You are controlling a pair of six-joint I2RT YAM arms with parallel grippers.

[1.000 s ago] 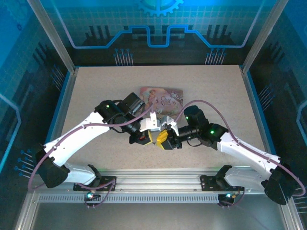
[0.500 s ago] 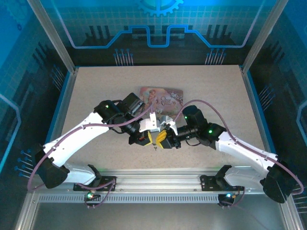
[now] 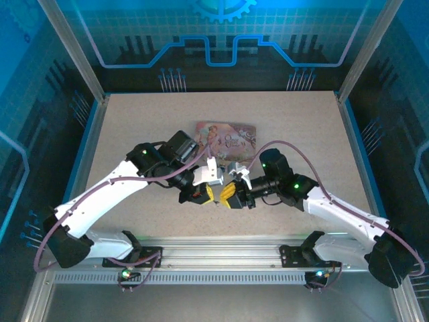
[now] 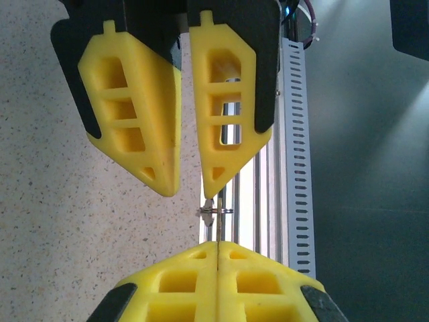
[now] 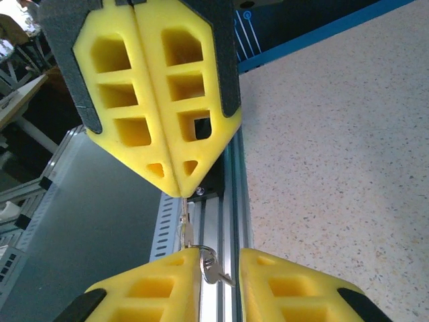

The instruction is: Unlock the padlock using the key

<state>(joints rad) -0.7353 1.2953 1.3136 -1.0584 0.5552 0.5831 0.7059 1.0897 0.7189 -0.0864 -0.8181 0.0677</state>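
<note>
Tabletop (image 3: 134, 127) open around left pincer (image 4: 218, 245), seemingly pinching key (image 4: 214, 212) near edge

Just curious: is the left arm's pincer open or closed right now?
Shut: on the left pincer the yellow fingers meet, pinching the thin silvery key.

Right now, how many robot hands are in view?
2. The left hand, shut on the key, and the right hand, open, face tip to tip over the near middle of the table.
</note>
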